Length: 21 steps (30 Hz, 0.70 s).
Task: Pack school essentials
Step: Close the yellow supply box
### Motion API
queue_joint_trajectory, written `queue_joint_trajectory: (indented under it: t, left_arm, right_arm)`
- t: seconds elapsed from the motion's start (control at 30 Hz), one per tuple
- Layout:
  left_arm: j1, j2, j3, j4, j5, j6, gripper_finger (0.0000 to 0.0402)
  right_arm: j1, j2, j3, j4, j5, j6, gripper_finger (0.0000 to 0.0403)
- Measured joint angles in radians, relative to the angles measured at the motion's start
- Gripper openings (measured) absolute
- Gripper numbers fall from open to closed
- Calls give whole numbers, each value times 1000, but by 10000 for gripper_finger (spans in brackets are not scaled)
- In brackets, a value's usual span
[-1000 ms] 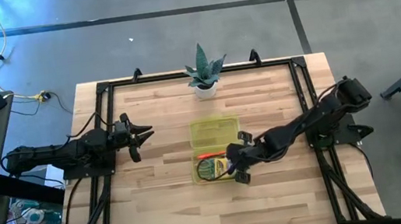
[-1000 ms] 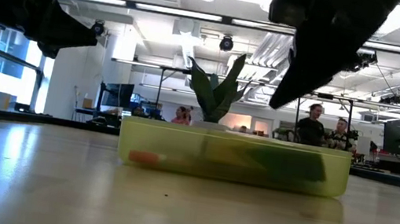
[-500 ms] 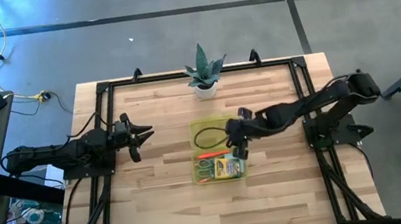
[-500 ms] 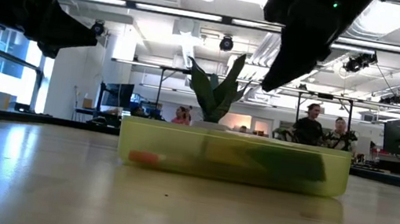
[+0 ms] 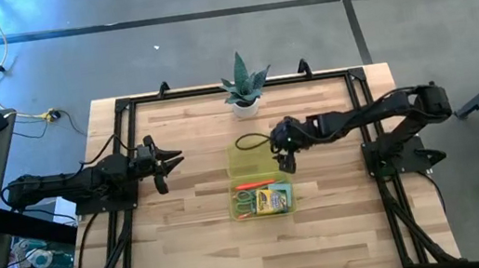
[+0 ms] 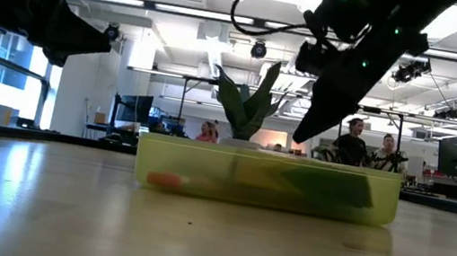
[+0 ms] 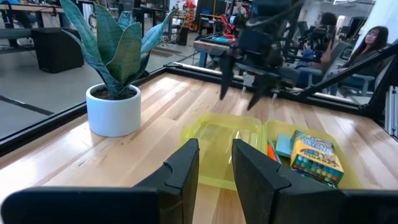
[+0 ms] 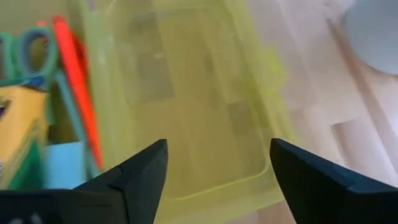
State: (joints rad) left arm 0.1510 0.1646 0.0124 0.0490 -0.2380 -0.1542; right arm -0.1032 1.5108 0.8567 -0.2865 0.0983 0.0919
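Right gripper [image 5: 280,143] lifted off the yellow case [image 5: 263,198], fingers now spread and empty, hovering over its open lid [image 5: 252,158]. Crayon box [image 5: 272,200] sat inside; closing likely next. Left gripper [image 5: 161,165] idle, part-open, far left.

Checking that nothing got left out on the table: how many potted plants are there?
1. The spiky green plant in a white pot stands at the table's far edge, beyond the open yellow-green case. No other shows, though the arms may hide small spots.
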Motion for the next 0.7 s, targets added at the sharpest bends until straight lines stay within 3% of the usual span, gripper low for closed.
queue_joint_trajectory:
  t: [0.23,0.7]
  left_arm:
    - [0,0,0,0,0,0,86]
    - [0,0,0,0,0,0,86]
  right_arm:
    - [-129,0,-63,105,-54,-75,277]
    - [-314,1,-119,142,-118,16,270]
